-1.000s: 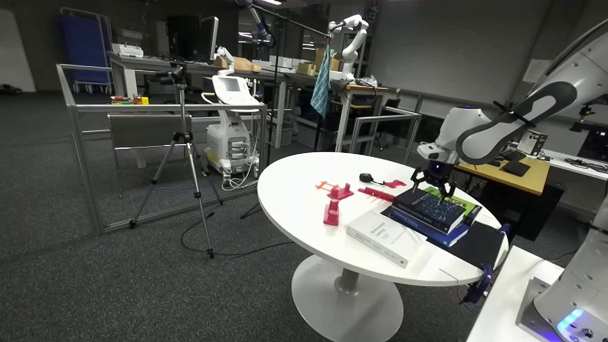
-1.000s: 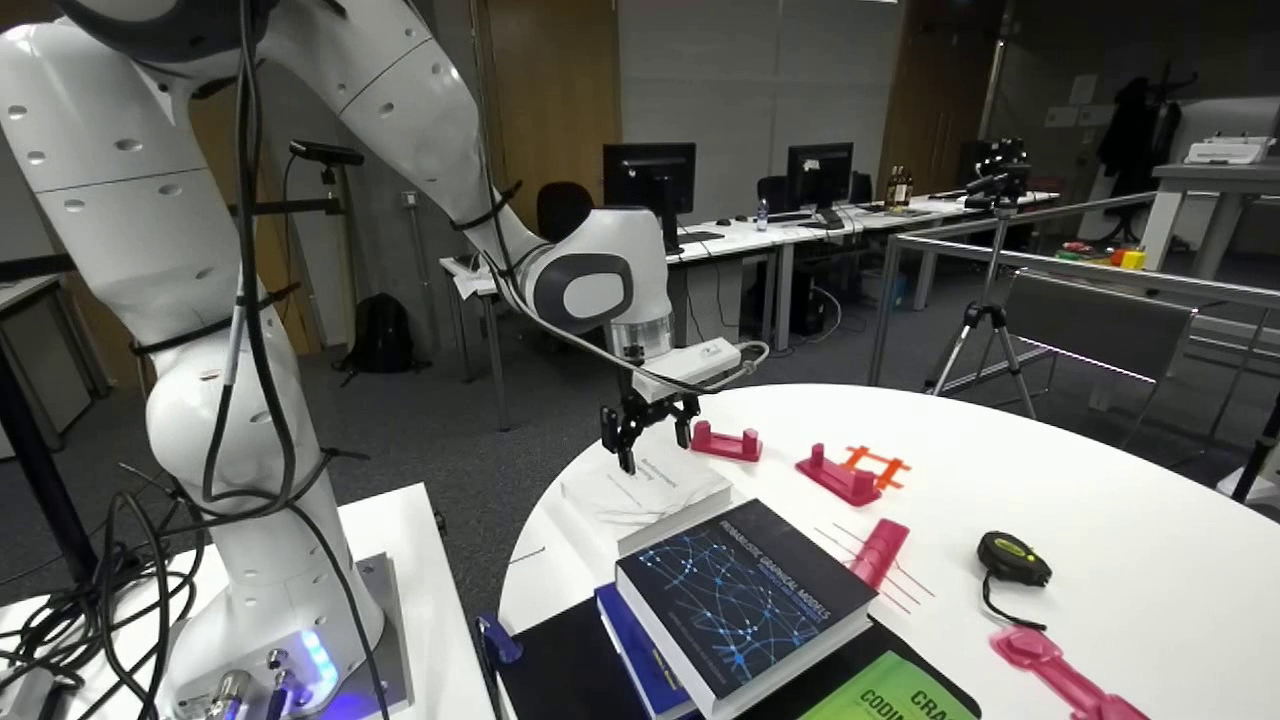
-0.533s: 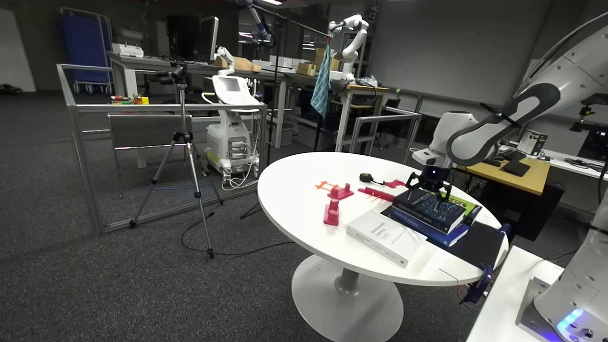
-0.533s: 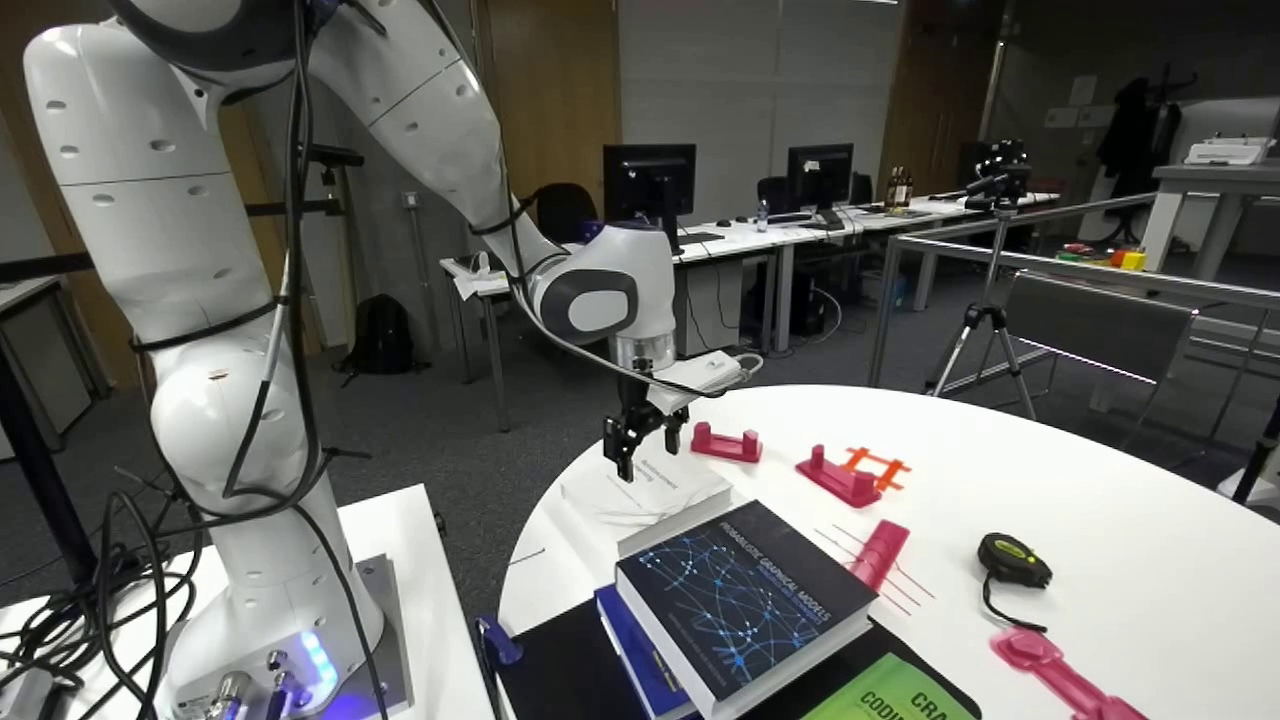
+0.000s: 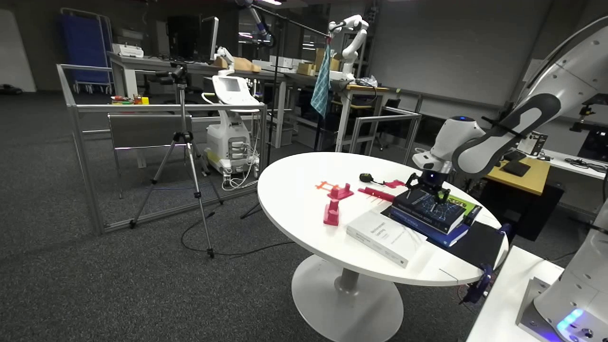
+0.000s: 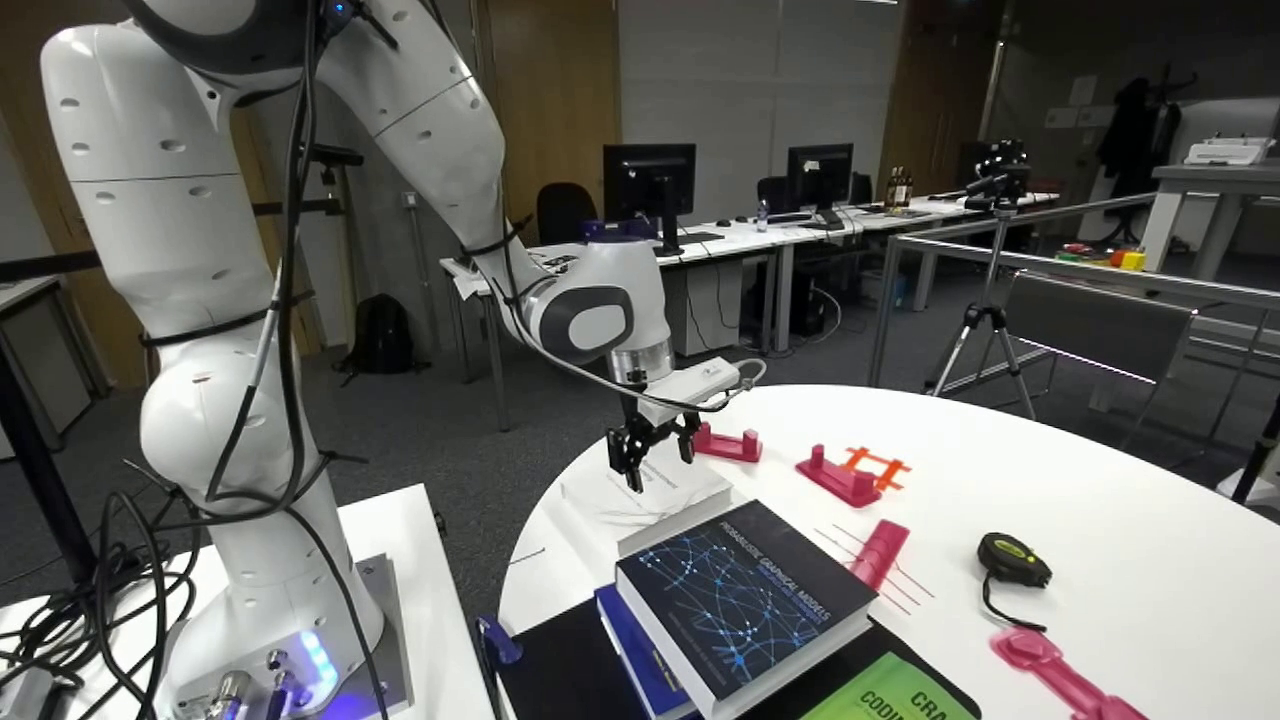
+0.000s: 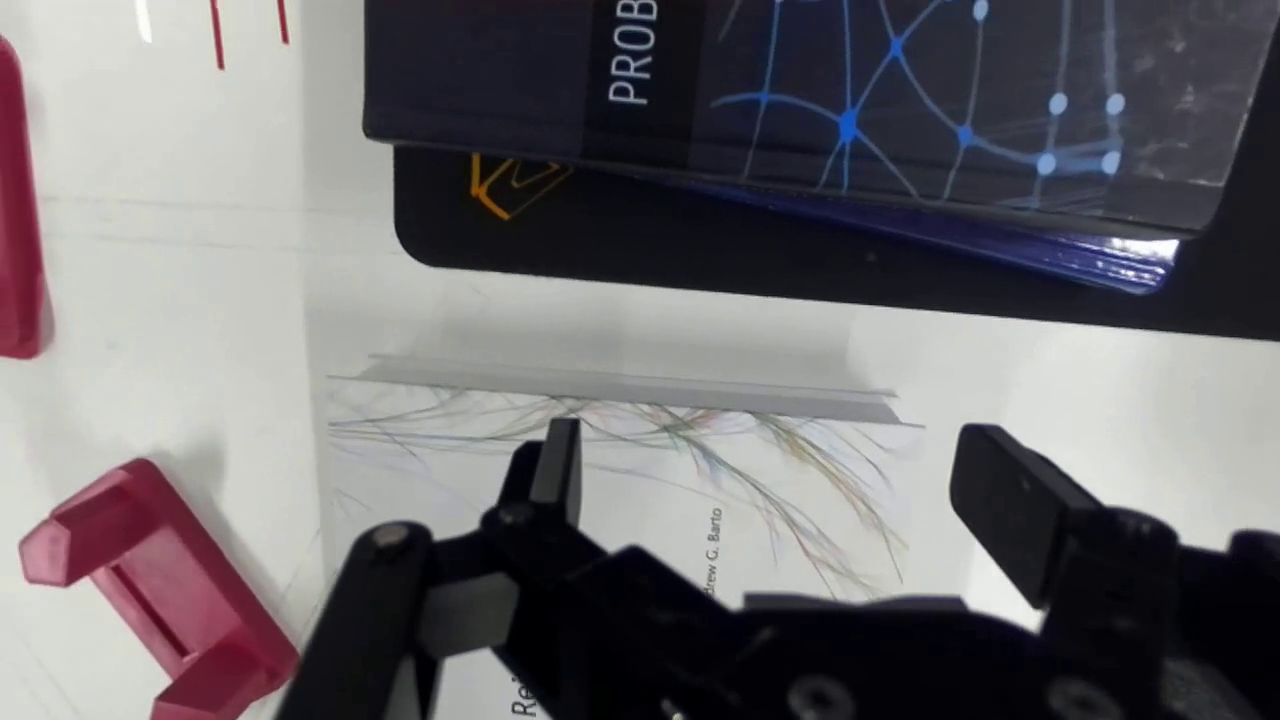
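Observation:
My gripper [image 7: 770, 450] stands open, its two black fingers spread wide with nothing between them. It hangs above the white paperback [image 7: 650, 510], which has coloured curved lines on its cover and lies flat on the round table. In the wrist view the left finger overlaps the book and the right one reaches past its edge. Beside it is a stack: a black book with a blue network pattern [image 6: 745, 590] on a blue book [image 6: 640, 655]. A green book [image 6: 890, 690] lies next to the stack. Whether the fingers touch the paperback cannot be told; they appear above it.
Two red brackets [image 6: 727, 443] [image 6: 840, 485] stand near the paperback, with an orange frame [image 6: 880, 467] behind. Farther along are a red bar with thin rods [image 6: 882, 552], a tape measure [image 6: 1013, 560] and a pink part [image 6: 1060, 670]. Blue clamps [image 5: 484, 280] grip the table edge.
The gripper has come down slightly; in an exterior view it has shifted a little to the left. It stays open. The books and other objects have not moved.

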Robot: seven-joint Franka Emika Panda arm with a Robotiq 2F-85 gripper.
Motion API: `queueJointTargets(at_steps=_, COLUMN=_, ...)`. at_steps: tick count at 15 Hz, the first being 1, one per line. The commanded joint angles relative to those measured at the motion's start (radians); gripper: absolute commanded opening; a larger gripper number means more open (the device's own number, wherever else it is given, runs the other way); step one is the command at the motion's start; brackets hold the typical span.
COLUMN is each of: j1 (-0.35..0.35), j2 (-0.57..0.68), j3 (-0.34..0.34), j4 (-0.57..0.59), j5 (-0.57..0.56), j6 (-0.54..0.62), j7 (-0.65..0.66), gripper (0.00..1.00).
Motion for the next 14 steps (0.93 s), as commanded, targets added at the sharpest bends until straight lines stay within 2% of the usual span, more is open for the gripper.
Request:
queueJointTargets(at_steps=1, j1=-0.044, j2=0.089, j3=0.02, j4=-0.003, j5=-0.128, j6=0.137, j7=0.136, gripper=1.0)
queueJointTargets(at_steps=4, j1=-0.047, j2=0.187, j3=0.034, j4=0.03, j5=-0.145, j6=0.176, j7=0.162, gripper=1.0)
queueJointTargets(at_steps=8, j1=-0.099, j2=0.298, j3=0.12, j4=0.102, j5=-0.057, j6=0.158, j7=0.111, gripper=1.0)
queueJointTargets(at_steps=14, j1=-0.124, j2=0.397, j3=0.104, j4=0.223, j5=-0.111, j6=0.135, j7=0.134, gripper=1.0)
